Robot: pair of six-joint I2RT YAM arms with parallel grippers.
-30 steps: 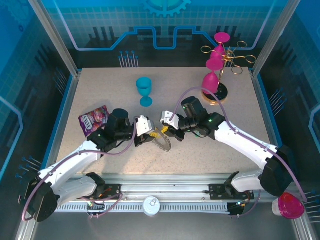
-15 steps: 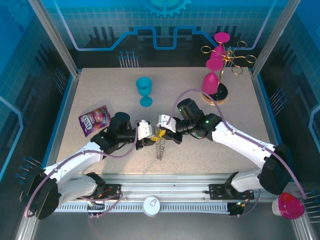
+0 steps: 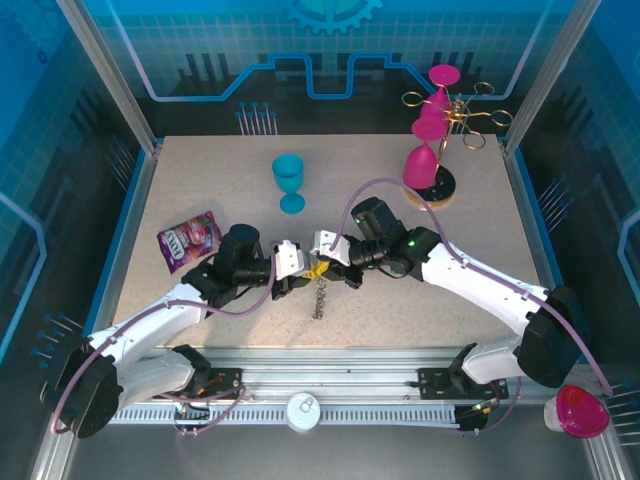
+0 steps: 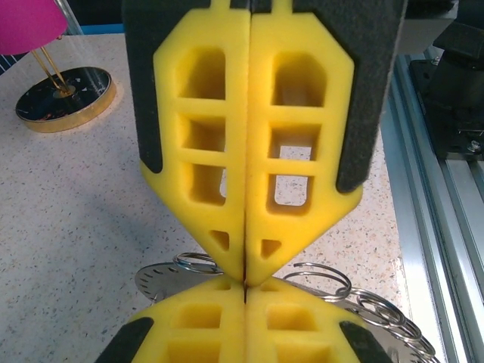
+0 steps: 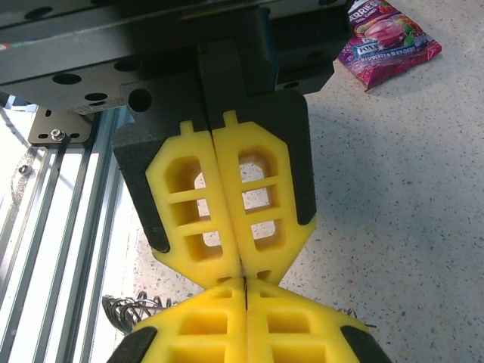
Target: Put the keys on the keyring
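Note:
My left gripper (image 3: 308, 273) and right gripper (image 3: 326, 266) meet tip to tip over the near middle of the table. Both pairs of yellow pads are pressed shut. The keyring (image 3: 318, 298), a dark loop fringed with small wire rings, hangs edge-on just below where they meet. In the left wrist view its wire rings (image 4: 321, 276) and a flat grey slotted part spread to both sides behind the right gripper's tips (image 4: 246, 272). In the right wrist view the keyring (image 5: 132, 308) pokes out from under my own right fingers. The keys are hidden.
A blue goblet (image 3: 290, 180) stands behind the grippers. A purple snack pouch (image 3: 188, 240) lies at the left by the left arm. A gold rack (image 3: 455, 115) with pink goblets stands on a round base (image 4: 64, 94) at the back right. The metal rail (image 3: 330, 385) runs along the near edge.
The keyring has swung from lying wide and flat to hanging narrow and edge-on. Both grippers have drawn together, and the left jaws have closed fully.

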